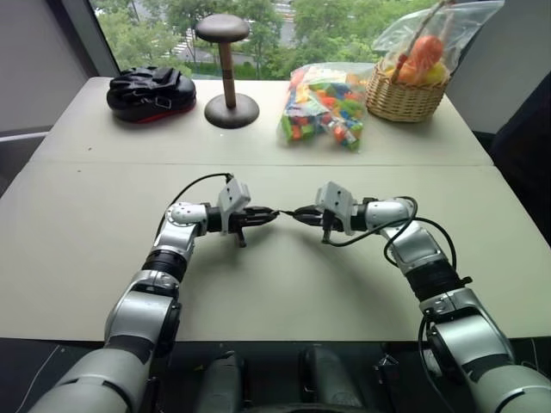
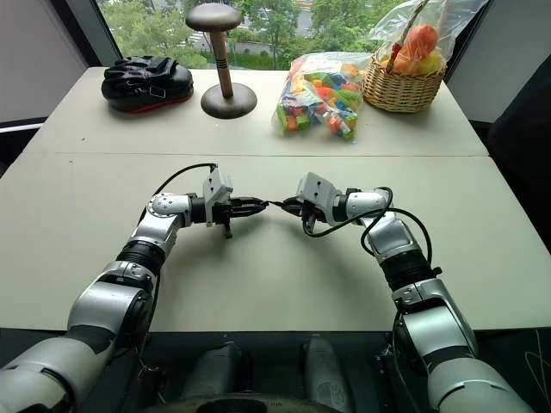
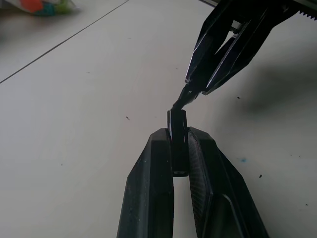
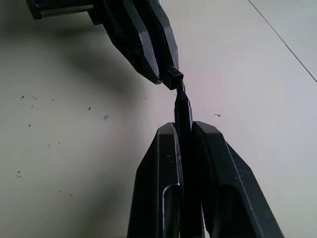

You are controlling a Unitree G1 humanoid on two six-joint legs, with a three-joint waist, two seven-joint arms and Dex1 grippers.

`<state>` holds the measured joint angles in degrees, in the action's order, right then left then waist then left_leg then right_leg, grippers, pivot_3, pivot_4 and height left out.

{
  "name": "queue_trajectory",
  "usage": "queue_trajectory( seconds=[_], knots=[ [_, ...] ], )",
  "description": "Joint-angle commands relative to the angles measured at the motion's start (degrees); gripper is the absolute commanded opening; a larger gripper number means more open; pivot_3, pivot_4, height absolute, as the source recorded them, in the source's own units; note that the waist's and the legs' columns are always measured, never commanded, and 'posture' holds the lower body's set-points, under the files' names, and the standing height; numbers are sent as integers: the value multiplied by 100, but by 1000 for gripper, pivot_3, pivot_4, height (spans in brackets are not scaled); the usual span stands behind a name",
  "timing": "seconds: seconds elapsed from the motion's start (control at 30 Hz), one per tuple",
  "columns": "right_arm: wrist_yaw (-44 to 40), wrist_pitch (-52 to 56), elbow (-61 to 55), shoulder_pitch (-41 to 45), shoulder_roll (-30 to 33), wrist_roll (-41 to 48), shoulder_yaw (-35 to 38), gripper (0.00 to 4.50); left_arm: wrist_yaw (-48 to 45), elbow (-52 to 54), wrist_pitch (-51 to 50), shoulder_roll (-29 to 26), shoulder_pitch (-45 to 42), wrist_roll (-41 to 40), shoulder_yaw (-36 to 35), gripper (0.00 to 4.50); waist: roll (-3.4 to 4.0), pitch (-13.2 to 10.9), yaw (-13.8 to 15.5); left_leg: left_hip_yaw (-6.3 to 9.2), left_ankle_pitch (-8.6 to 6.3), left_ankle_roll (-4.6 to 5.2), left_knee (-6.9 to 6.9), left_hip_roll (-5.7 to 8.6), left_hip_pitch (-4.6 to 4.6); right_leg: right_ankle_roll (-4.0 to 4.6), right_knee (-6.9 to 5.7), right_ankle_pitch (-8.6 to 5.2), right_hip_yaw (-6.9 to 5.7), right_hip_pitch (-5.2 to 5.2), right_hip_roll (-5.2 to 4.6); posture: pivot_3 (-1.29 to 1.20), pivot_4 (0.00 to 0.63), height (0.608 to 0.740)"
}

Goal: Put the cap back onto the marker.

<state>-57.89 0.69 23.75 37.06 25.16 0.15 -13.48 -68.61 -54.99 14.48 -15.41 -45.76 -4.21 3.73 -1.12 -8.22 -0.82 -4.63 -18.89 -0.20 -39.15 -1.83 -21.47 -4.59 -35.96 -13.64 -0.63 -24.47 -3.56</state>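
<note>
Two grippers meet at the centre of the frame, above the pale table (image 1: pixel 86 224). The left gripper (image 3: pixel 179 136) is clenched on one cap (image 3: pixel 177 130), a short black stub standing out from between its two fingers. The right gripper (image 4: pixel 184 128) is clenched on one marker (image 4: pixel 183 115), a thin black stick whose pointed tip juts past its two fingers. In the right wrist view the marker's tip sits right at the cap's open end, seemingly just touching it; whether it has entered cannot be told. Both pieces hang in the air, clear of the tabletop. Along the top of the frame stand four other things: one black padded item (image 1: pixel 151 92) at upper left, one brown wooden stand (image 1: pixel 228 77) beside it, one clear bag of coloured blocks (image 1: pixel 325 107) right of centre, and one wicker basket (image 1: pixel 405 101) at upper right.
</note>
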Motion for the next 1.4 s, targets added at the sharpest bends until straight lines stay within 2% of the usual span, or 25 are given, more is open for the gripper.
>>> queue_trajectory(
  seconds=[0.03, 0.4, 0.6, 0.83, 1.1, 1.23, 1.4],
  knots=[
    [-44, -7, -317, 15, -37, 64, -9, 0, 0, 77, 125, 22, -99, 7, 39, 52, 0, 0, -1, 0, 0, 0, 0, 0, 0, 0, 0, 0, 0, 0, 0, 0, 150, 740],
    [-89, 3, -371, -37, -13, 67, -51, 0, -12, -150, 197, 20, -364, 44, -7, 52, 0, 0, 1, 0, 0, 0, 0, 1, 0, 0, 0, 0, 0, 0, 0, 0, 150, 740],
    [-201, -767, -96, 175, 147, -309, -293, 0, -629, -362, 487, -116, -650, 371, 344, 52, 0, 0, -2, -2, 0, 0, 0, 2, 0, 0, 1, 0, -1, 0, 3, 0, 150, 740],
    [-163, -1269, 311, 652, 194, -720, -462, 0, -760, -808, 1109, -162, -1185, 811, 698, 52, 0, 0, -1, -9, 0, 0, -1, 2, 0, 0, 1, 0, 0, 0, 4, 0, 150, 740],
    [-122, -972, 132, 841, 21, -815, -509, 0, -158, -1053, 1603, 66, -1381, 1197, 858, 52, 0, 0, 3, -7, 0, 0, 0, 1, -3, 0, -4, 0, 0, 0, 2, 0, 150, 740],
    [-212, -441, -73, 791, -153, -608, -439, 0, 462, -1091, 1831, 273, -1372, 1280, 802, 52, 0, 0, 3, -4, 0, 1, 0, 1, -2, 0, -6, 0, 0, 0, 1, 0, 150, 740],
    [-483, 199, -319, 725, -216, -441, -365, 0, 671, -1058, 2198, 313, -1317, 1353, 839, 52, 0, 0, 2, -2, 0, 1, 0, 0, -2, 0, -8, 0, -1, 0, 1, 0, 150, 740]
  ],
)
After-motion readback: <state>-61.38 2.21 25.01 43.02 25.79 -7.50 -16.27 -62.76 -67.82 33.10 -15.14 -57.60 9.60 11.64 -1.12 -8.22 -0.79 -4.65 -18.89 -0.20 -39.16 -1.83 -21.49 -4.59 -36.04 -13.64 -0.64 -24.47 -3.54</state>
